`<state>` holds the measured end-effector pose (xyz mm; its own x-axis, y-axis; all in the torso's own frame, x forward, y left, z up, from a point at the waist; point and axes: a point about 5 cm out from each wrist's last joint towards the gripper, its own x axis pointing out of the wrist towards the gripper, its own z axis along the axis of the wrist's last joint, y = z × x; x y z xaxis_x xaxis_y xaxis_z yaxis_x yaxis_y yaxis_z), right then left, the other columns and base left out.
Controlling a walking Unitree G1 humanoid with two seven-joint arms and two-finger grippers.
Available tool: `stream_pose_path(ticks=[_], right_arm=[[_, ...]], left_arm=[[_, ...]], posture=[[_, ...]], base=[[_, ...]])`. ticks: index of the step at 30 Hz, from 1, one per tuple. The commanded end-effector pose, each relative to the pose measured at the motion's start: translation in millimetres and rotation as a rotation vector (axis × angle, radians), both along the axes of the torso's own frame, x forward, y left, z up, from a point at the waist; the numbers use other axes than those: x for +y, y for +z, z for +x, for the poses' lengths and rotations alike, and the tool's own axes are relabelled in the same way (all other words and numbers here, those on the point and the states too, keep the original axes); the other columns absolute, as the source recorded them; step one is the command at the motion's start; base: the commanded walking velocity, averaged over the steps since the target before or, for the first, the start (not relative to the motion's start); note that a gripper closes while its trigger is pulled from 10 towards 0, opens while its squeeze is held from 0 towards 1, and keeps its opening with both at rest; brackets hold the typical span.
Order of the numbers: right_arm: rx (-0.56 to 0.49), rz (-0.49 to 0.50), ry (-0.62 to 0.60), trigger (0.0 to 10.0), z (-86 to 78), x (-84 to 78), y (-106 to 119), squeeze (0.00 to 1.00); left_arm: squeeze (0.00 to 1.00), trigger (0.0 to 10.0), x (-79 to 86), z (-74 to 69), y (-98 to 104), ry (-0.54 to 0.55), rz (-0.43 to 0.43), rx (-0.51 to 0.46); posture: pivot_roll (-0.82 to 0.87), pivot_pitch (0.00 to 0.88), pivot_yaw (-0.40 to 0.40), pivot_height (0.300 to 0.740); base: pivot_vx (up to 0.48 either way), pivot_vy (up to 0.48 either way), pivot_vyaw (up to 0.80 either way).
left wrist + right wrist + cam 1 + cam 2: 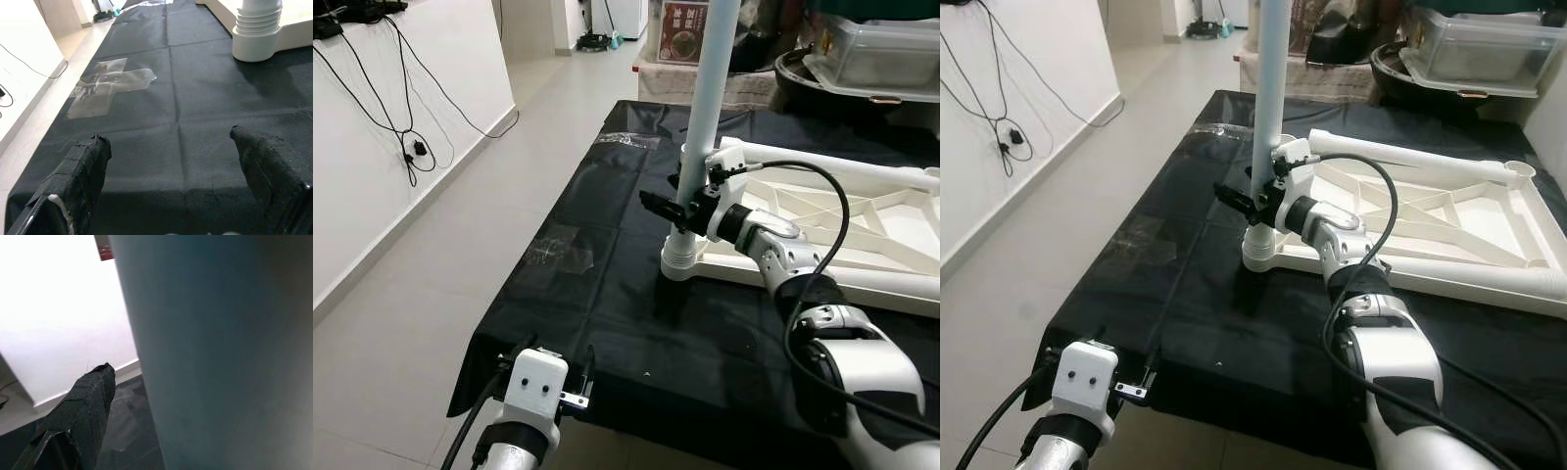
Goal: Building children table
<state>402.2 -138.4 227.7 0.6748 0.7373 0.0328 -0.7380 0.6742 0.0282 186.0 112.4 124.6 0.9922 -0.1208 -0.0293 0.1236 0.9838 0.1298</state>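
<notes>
- I take the white table frame [1449, 230] as my landmark: it lies flat on the bench [607, 294], which is draped in a black cloth, and it fills the cloth's far right part.
- A white table leg [710, 108] stands upright in the frame's nearest left corner socket [681, 257], rising out of the top of my head views.
- My right pincer [677, 211] is open at that leg just above the ribbed socket, one black finger [83, 416] seen beside the pale tube in the wrist view.
- My left pincer [176, 181] is released, fingers spread wide, hovering over the cloth's near edge, well apart from the frame's corner.
- Between the left pincer and the frame the cloth is bare except for a patch of clear tape [110, 85].
- Left of the frame the bench edge drops to open tiled floor [440, 294], running to a white wall with hanging cables [406, 137].
- Beyond the frame's far side sit a clear plastic bin [1474, 44] and other clutter, close to the bench's back edge.
</notes>
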Motion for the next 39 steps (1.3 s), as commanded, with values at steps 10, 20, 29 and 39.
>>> stream_pose_path(ticks=[10,20,29,39], right_arm=[[0.066,-0.044,0.358,10.0,-10.3,20.5,-0.1,0.00],[0.055,-0.063,0.523,10.0,-17.8,23.4,1.3,0.00],[0.029,-0.030,0.698,10.0,-27.2,29.7,0.6,0.00],[-0.016,-0.022,0.802,10.0,-34.4,38.9,-2.8,0.00]], left_arm=[[0.00,10.0,-1.2,-4.9,-2.4,0.001,0.006,0.023],[0.00,10.0,-2.4,-5.6,-3.0,-0.004,0.009,0.025],[0.00,10.0,-3.2,-6.1,-3.8,-0.011,0.012,0.026],[0.00,10.0,-3.1,-5.9,-4.9,-0.016,0.014,0.029]], posture=[[0.11,0.116,0.002,0.740],[0.11,0.114,0.001,0.740],[0.11,0.101,0.000,0.740],[0.11,0.091,0.006,0.740]], base=[[0.000,0.000,0.00],[0.000,0.000,0.00],[0.000,0.000,0.00],[0.000,0.000,0.00]])
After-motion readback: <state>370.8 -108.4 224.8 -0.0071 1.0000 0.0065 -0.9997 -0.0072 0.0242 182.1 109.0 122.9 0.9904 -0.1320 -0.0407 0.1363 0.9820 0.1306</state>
